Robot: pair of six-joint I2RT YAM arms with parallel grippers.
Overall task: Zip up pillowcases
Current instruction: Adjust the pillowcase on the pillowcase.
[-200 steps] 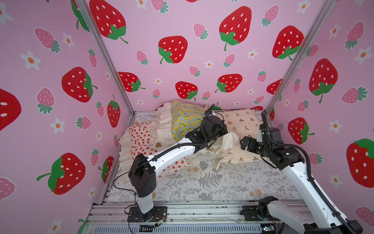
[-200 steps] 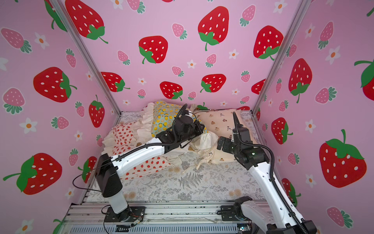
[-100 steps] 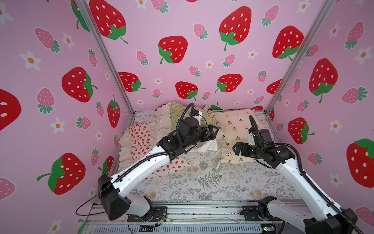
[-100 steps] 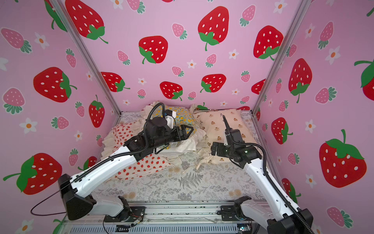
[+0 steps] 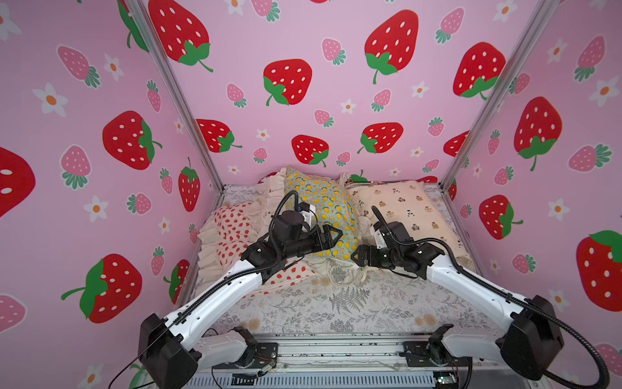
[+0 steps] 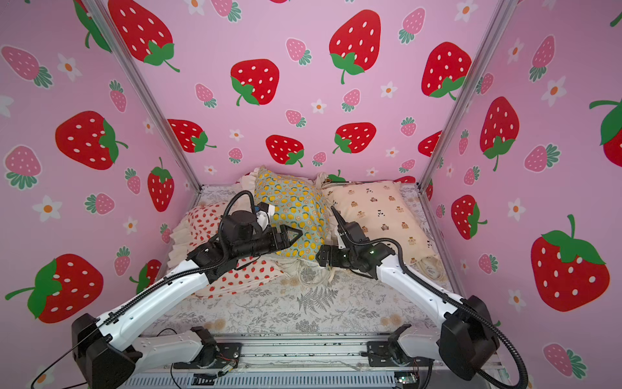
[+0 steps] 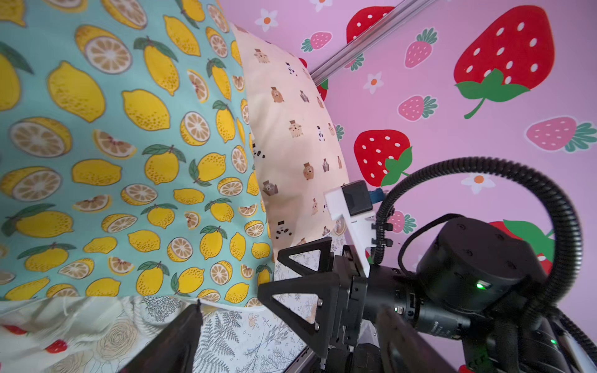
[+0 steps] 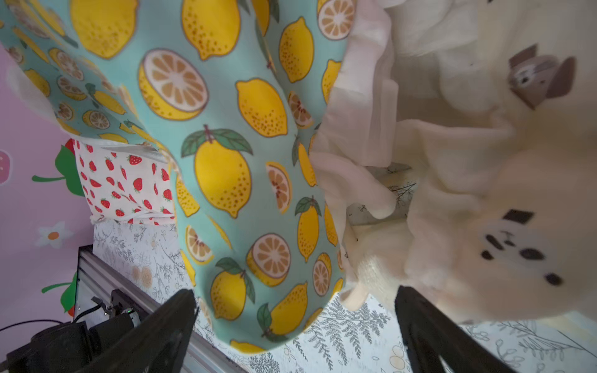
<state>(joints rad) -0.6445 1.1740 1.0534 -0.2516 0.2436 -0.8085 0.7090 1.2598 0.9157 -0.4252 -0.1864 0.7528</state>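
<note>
The mint lemon pillowcase lies tilted in the middle, its near corner hanging between both grippers. To its left lies the strawberry pillowcase under my left arm, to its right the cream bear pillowcase. My left gripper is open beside the lemon case and holds nothing. My right gripper is open too, with the lemon case's corner just above its gap. I see no zipper.
The grey fern-print sheet covers the floor. Crumpled cream ruffle cloth lies at the lemon case's near edge. Pink strawberry walls and metal posts close in three sides. A metal rail runs along the front.
My left gripper opened, let go of the cloth and drew back to the left. The right gripper slid left. The lemon case came forward over the white bear-head case.
</note>
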